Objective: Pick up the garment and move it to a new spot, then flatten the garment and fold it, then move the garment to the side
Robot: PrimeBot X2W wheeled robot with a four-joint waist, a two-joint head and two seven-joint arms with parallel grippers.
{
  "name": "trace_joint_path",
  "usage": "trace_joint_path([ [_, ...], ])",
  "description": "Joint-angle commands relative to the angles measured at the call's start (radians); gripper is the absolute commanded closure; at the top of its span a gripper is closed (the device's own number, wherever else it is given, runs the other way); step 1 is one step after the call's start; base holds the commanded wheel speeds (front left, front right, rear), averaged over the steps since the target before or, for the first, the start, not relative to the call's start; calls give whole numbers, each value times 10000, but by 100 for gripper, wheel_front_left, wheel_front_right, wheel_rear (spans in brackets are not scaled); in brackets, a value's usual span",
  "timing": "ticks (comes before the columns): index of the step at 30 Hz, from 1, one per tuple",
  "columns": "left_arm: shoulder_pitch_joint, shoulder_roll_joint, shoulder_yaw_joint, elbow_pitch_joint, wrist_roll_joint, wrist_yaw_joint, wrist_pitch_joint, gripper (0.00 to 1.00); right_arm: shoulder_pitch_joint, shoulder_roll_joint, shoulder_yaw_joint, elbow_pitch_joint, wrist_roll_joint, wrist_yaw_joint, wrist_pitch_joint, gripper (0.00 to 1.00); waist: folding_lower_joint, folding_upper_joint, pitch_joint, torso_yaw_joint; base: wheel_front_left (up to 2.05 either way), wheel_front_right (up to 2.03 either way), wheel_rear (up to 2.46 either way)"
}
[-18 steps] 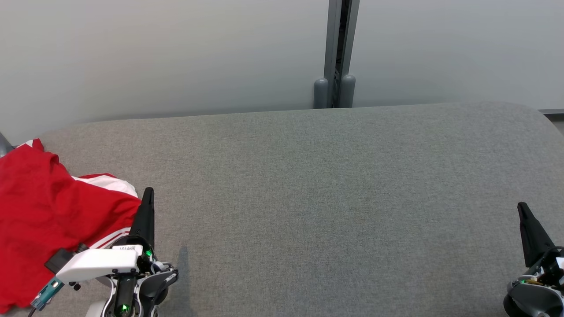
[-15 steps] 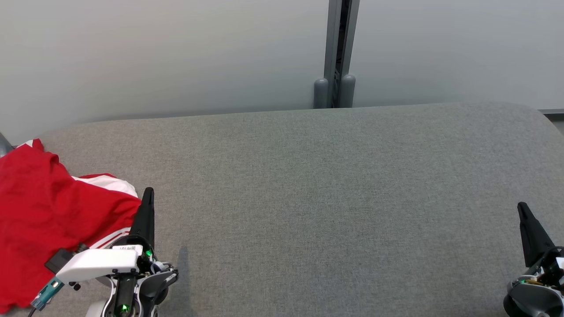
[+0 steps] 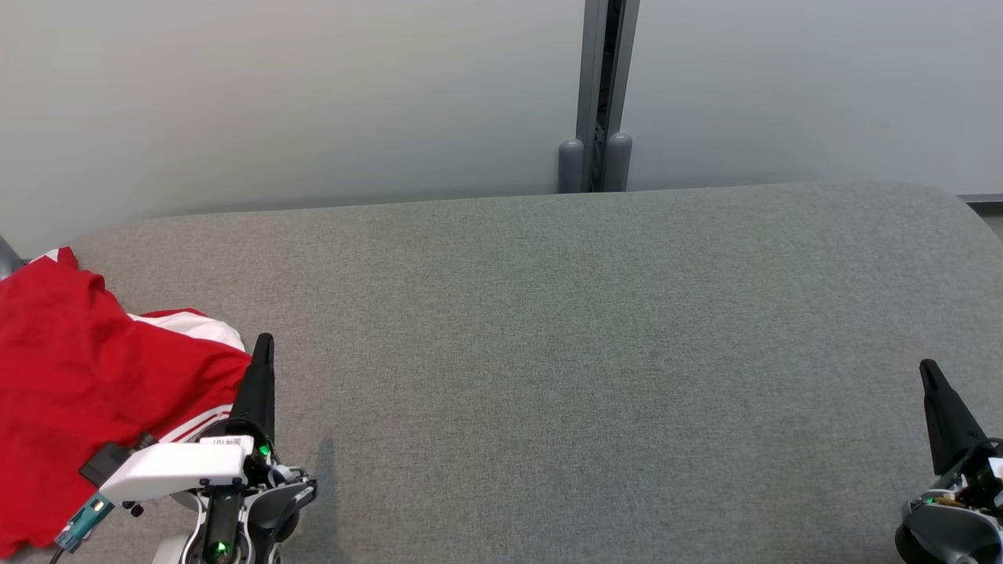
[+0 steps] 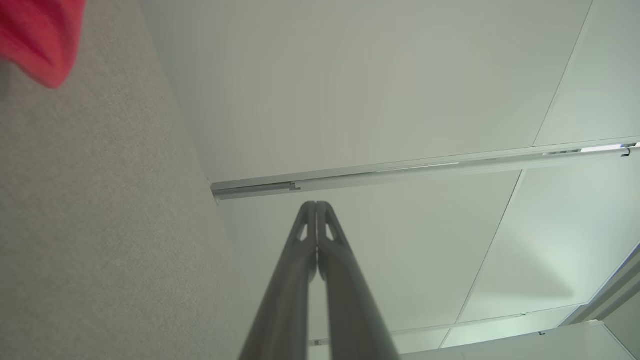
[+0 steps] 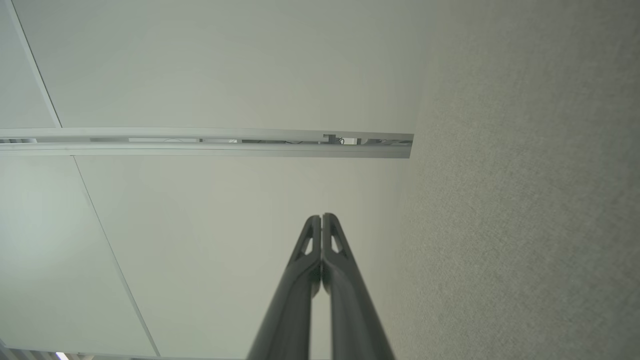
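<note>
A crumpled red garment (image 3: 70, 384) with white stripes lies at the left end of the grey fabric surface (image 3: 564, 352); a corner of the garment (image 4: 37, 35) shows at the top left of the left wrist view. My left gripper (image 3: 264, 342) stands just right of the garment, shut, fingertips together with nothing between them (image 4: 316, 204). My right gripper (image 3: 928, 366) is far off at the lower right, shut and holding nothing (image 5: 321, 216). Neither gripper touches the cloth.
A pale wall panel (image 3: 313, 102) rises behind the surface, with a grey vertical post (image 3: 602, 94) and two rounded feet at its far edge. The surface curves off at the right end (image 3: 972, 219).
</note>
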Motion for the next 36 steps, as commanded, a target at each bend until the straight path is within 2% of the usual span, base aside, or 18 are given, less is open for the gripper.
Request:
trace_joint_path([
  [1,-98,38,13,-17,-49,-61,2,100,-84,-31,-40,39,-27,4,27,100,0,0,0,0,0,0,0],
  [13,-98,38,13,-17,-49,-62,2,100,-65,-31,-41,40,-28,4,26,100,0,0,0,0,0,0,0],
  [14,0,0,1,2,2,0,-3,0,-27,2,1,1,-2,0,-3,0,0,0,0,0,0,0,0],
  [23,326,-44,31,-27,140,22,-203,0,141,117,297,93,-256,-9,-379,0,0,0,-16,-15,0,0,0],
  [36,647,-29,202,-493,605,10,-630,0,-32,85,630,30,-1364,-6,-1194,0,0,0,-67,-39,0,0,0],
])
